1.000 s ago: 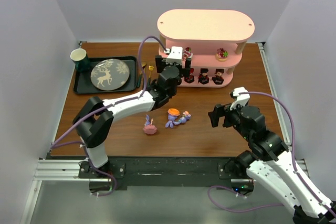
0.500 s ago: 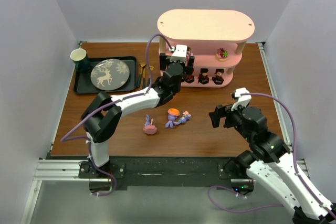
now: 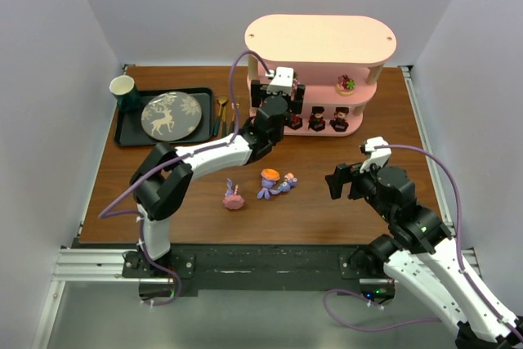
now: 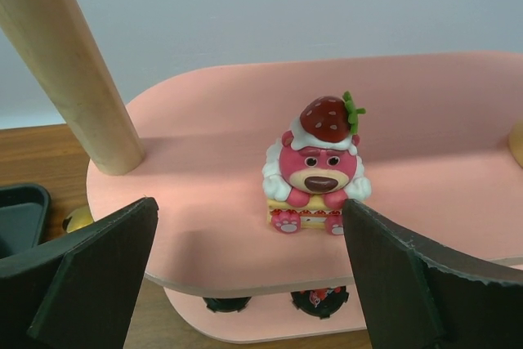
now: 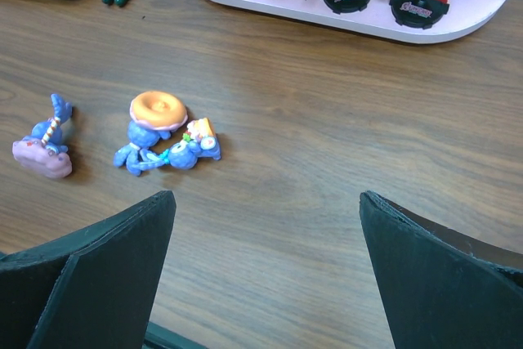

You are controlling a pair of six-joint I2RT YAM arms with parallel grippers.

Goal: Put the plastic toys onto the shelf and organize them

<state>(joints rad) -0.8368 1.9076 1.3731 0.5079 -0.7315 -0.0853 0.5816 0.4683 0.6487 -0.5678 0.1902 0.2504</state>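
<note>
A black tray [image 3: 129, 130] sits at the far-left corner of the wooden desk [image 3: 327, 206]. It carries a round grey plate [image 3: 171, 114] with a white deer motif. A dark green cup [image 3: 122, 86] stands at the tray's far-left corner. Gold spoons [image 3: 222, 105] lie just beside the tray's right edge.

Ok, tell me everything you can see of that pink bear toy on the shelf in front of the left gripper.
The pink bear toy is small, glossy plastic: pink head, brown nose, white cream around the face, a red strawberry with a green leaf on top, a yellowish cake-like base with two pink feet. It stands upright, facing the wrist camera, on the middle tier of the pink shelf, near its front edge. The left gripper is open, fingers to either side, not touching it.
</note>
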